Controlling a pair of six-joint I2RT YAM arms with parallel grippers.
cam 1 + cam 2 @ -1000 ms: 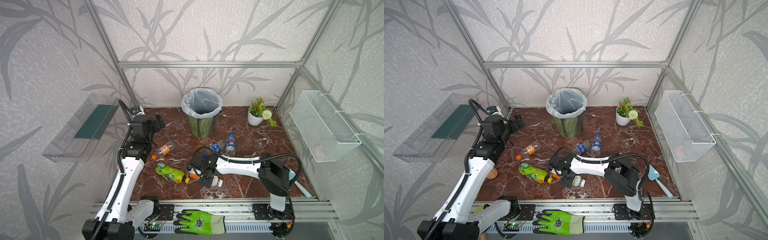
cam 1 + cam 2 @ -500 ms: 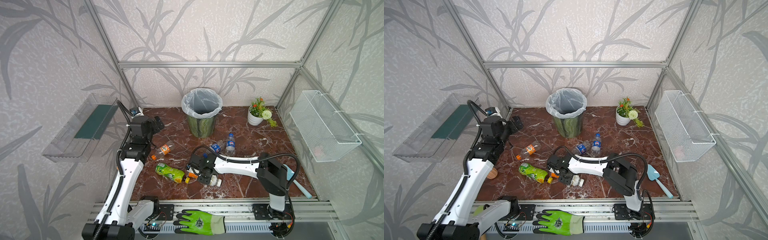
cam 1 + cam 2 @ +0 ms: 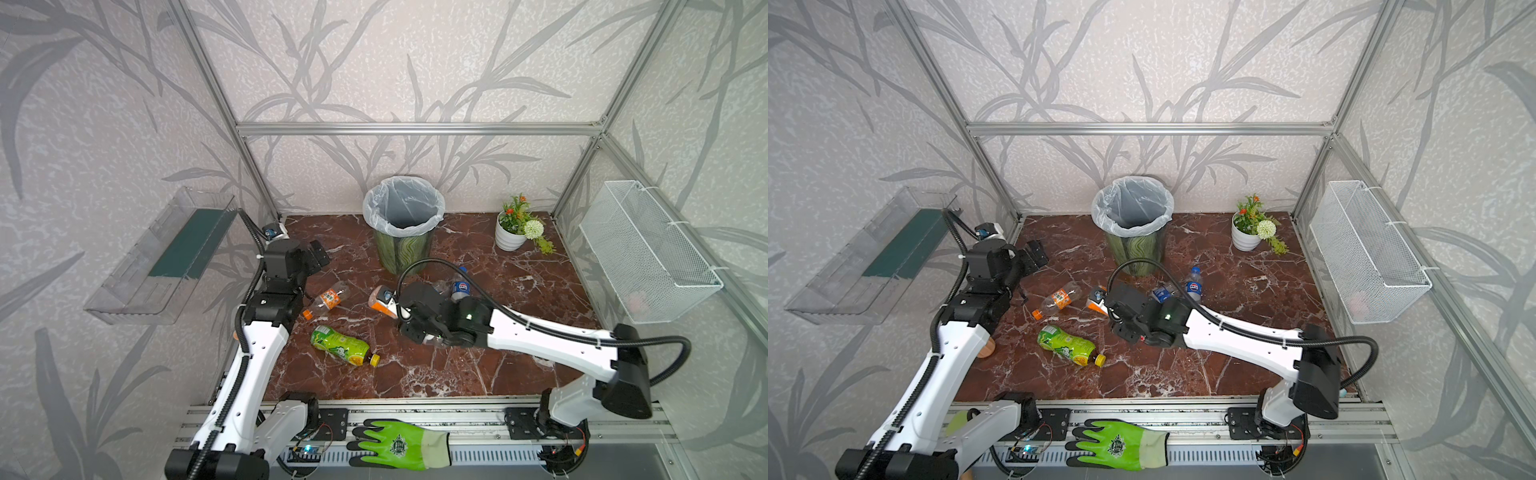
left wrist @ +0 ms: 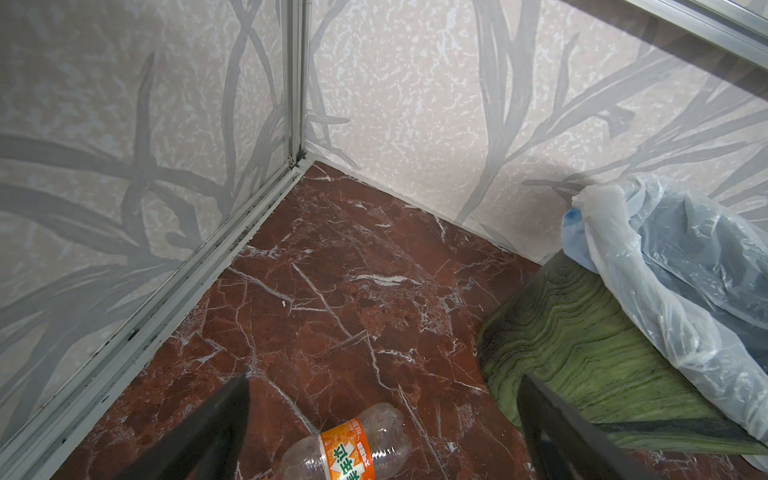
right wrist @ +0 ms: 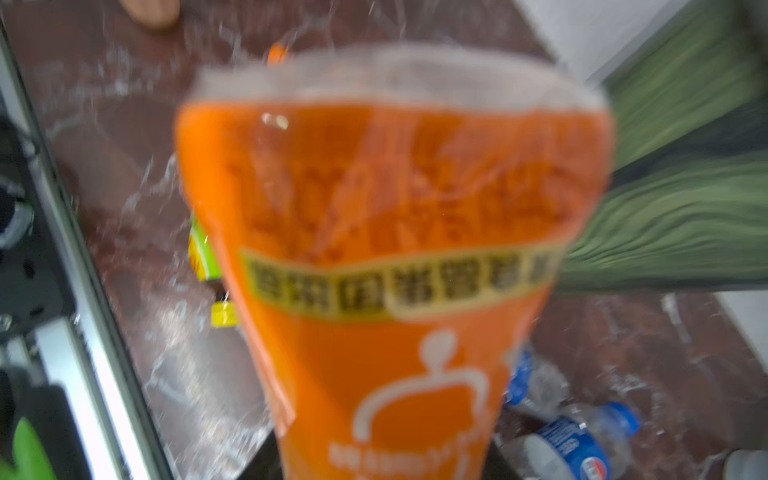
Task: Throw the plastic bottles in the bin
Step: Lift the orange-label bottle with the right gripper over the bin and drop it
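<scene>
The right gripper (image 3: 390,306) is clamped on the squashed orange-and-white bottle (image 5: 395,257), in front of the round bin (image 3: 401,255) with green wavy stripes and a crinkly translucent liner. The left gripper (image 3: 318,258) hangs with fingers spread near a clear, ribbed orange-label bottle (image 3: 328,297) lying on the glossy red marble floor (image 3: 519,299).

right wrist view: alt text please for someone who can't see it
A blurred orange-and-white bottle fills the frame, close to the camera. Behind it are the green striped side of the bin, clear blue-labelled bottles lying on the red marble floor, and a green-wrapped bottle.
</scene>
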